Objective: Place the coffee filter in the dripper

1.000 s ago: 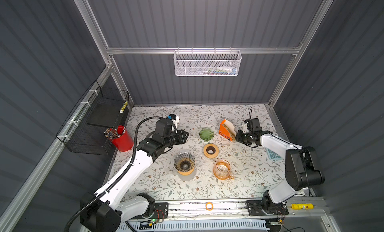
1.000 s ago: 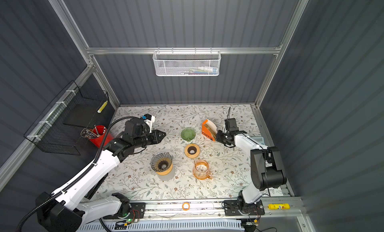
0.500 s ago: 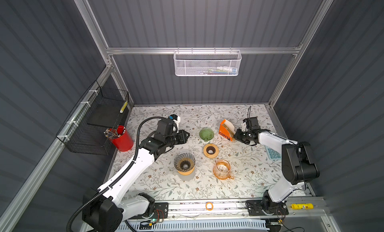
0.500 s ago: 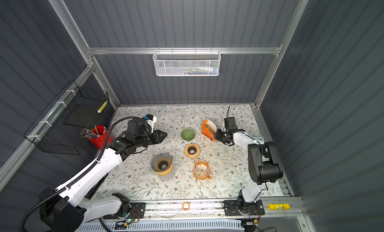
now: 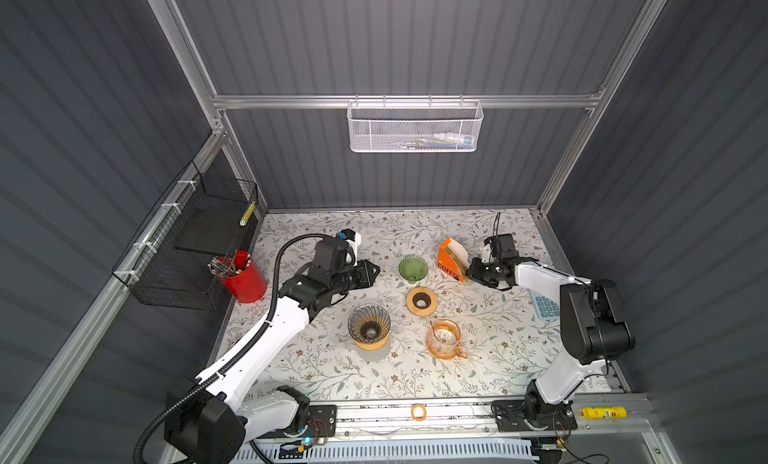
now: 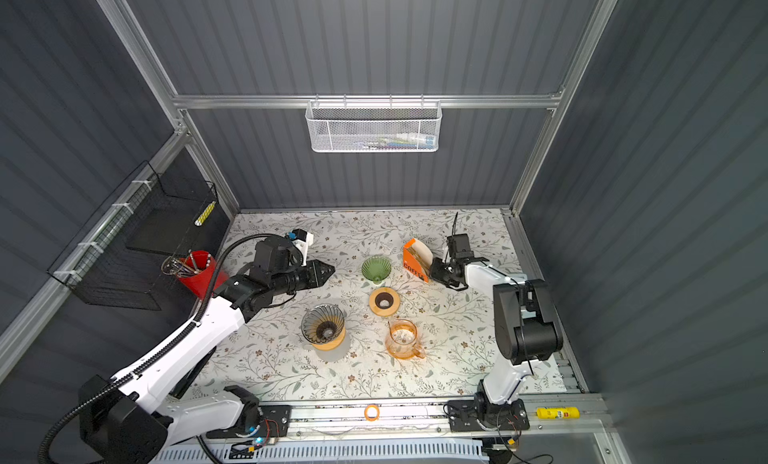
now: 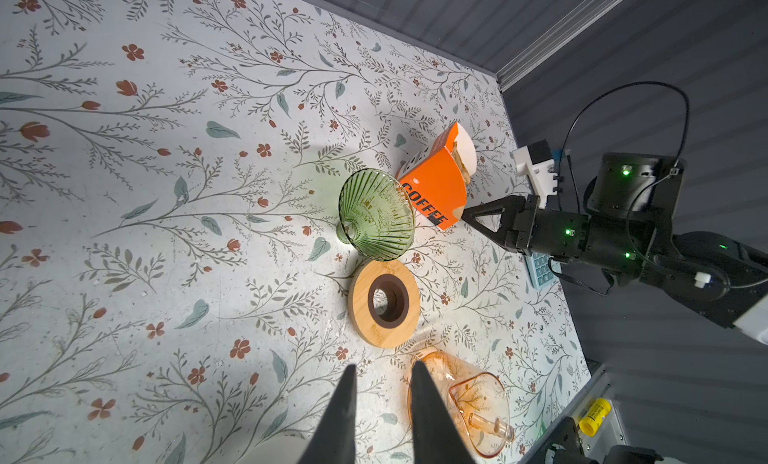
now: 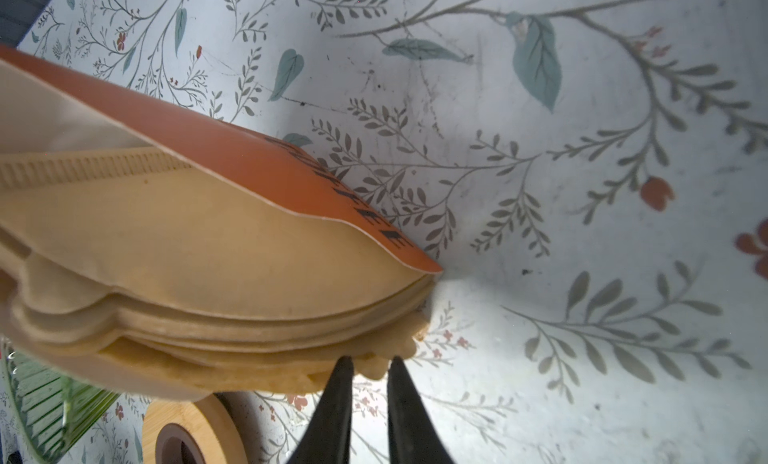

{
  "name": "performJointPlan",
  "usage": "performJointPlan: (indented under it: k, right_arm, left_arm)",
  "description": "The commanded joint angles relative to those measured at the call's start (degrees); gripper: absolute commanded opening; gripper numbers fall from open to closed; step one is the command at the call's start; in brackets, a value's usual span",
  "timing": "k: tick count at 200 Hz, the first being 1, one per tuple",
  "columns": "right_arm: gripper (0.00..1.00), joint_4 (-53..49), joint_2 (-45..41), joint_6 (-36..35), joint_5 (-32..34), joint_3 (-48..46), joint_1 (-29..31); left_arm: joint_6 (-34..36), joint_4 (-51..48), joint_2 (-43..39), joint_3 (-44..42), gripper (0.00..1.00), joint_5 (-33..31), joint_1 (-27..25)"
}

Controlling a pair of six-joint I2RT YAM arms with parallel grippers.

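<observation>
My right end effector [image 8: 370, 360] sits at the edge of the filters [image 8: 208, 250]; I cannot tell whether it pinches one. My left end effector [image 7: 383, 366] hangs empty, slightly parted, with the dripper [image 7: 376, 215] ahead.

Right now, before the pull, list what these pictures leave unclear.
- In the right wrist view the tips of the right gripper reach the filter stack; whether a sheet sits between them is unclear.
- Both top views show that grip too small, beside the orange box.
- Contents of the white mesh basket: blurred in both top views.
- The blue keypad: partly behind the right arm in a top view.
</observation>
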Motion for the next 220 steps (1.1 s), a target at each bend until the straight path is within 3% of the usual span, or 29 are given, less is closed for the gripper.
performJointPlan:
  k: [1,220]
  right_arm:
    - [0.2,0.3,0.0,-0.5,-0.7,0.7,-0.2]
    - [0.15,1.3,-0.9,-5.1,-0.2,-1.9,-0.1]
  left_arm:
    - [-0.5,-0.1,-0.4,-1.0,0.24,1.0,0.3]
    - [-2.0,-0.5,-2.3,-2.2,0.24,-0.1,0.3]
